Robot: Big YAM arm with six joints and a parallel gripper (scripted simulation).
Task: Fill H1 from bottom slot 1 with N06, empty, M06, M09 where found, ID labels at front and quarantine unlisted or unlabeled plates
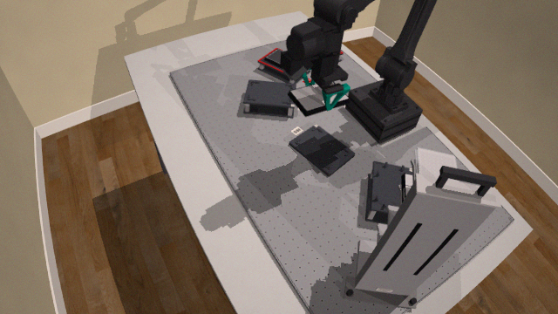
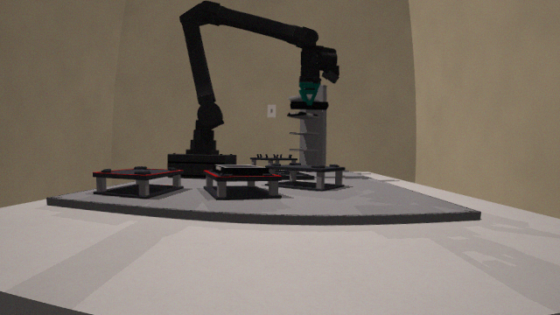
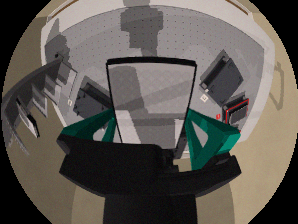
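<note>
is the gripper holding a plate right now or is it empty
Holding a plate: it sits between the green fingers of the gripper, carried high above the deck.

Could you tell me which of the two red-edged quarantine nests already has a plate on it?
The red-edged nest nearer the middle: a dark plate lies on top. The other nest, farther left in the exterior view, carries none.

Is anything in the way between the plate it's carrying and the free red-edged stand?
Nothing visible. The gripper holds the plate high above the deck. The occupied red-edged nest beside the free one sits far lower than the carried plate.
</note>
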